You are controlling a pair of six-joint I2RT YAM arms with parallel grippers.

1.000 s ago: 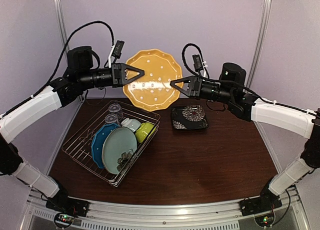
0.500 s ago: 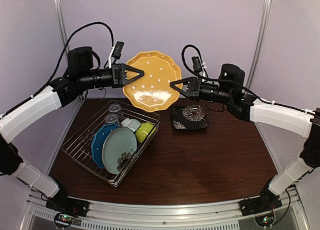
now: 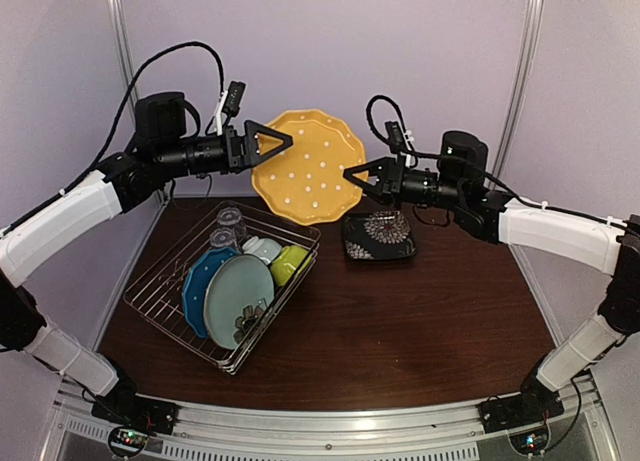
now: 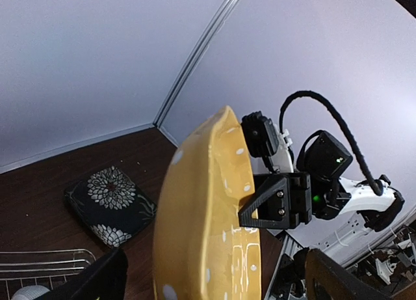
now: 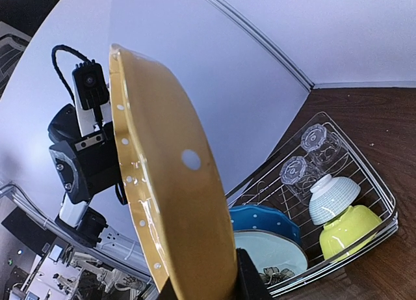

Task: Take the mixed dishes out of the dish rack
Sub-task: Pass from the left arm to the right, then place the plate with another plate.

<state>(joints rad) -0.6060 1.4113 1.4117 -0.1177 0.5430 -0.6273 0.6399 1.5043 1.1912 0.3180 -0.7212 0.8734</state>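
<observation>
The teal plate (image 3: pixel 238 297) hides most of the blue plate (image 3: pixel 196 280).

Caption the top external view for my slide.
Right gripper holds the orange-yellow dotted plate aloft; left gripper open at its opposite edge.

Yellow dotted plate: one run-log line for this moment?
orange-yellow dotted plate: airborne | right gripper: shut on rim | left gripper: open, straddling rim | dark patterned plate: on table | dish rack: not yet empty
</observation>
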